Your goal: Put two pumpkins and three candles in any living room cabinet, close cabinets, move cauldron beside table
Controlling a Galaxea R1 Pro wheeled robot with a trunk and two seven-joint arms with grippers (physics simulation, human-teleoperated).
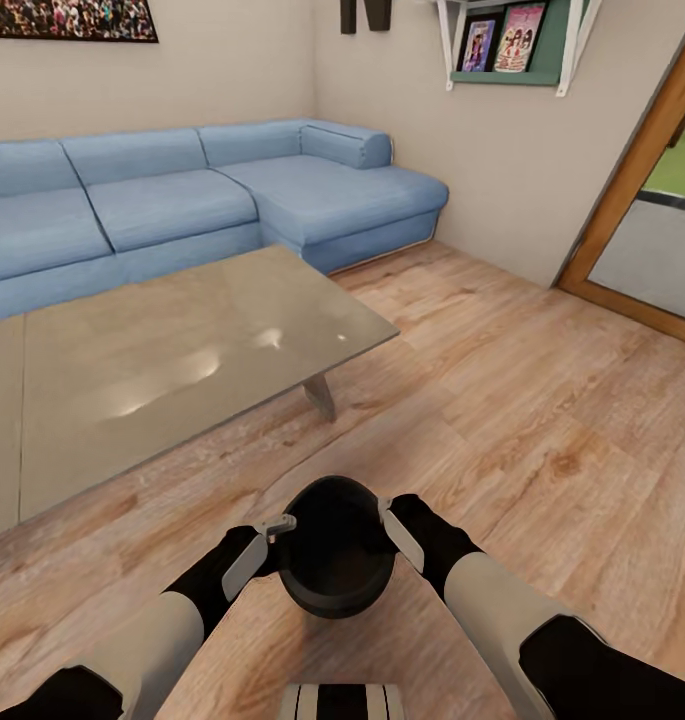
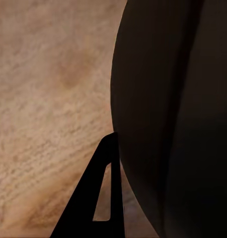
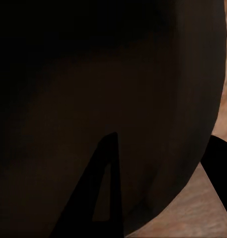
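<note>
The cauldron (image 1: 337,560), a round black pot with its mouth open upward, hangs low over the wooden floor just in front of my base. My left gripper (image 1: 282,527) holds its left rim and my right gripper (image 1: 390,520) holds its right rim, each shut on the pot's wall. In the left wrist view the cauldron's dark side (image 2: 183,124) sits right beside one finger (image 2: 96,198). In the right wrist view the black cauldron (image 3: 93,74) looms close behind a finger (image 3: 101,193). The pumpkins, candles and cabinet are out of view.
A low glass-topped coffee table (image 1: 182,350) stands ahead on the left, its one visible leg (image 1: 320,395) beyond the cauldron. Behind it runs a blue corner sofa (image 1: 182,200). Open wooden floor (image 1: 522,400) stretches right toward a doorway (image 1: 642,230). A wall shelf (image 1: 512,45) hangs above.
</note>
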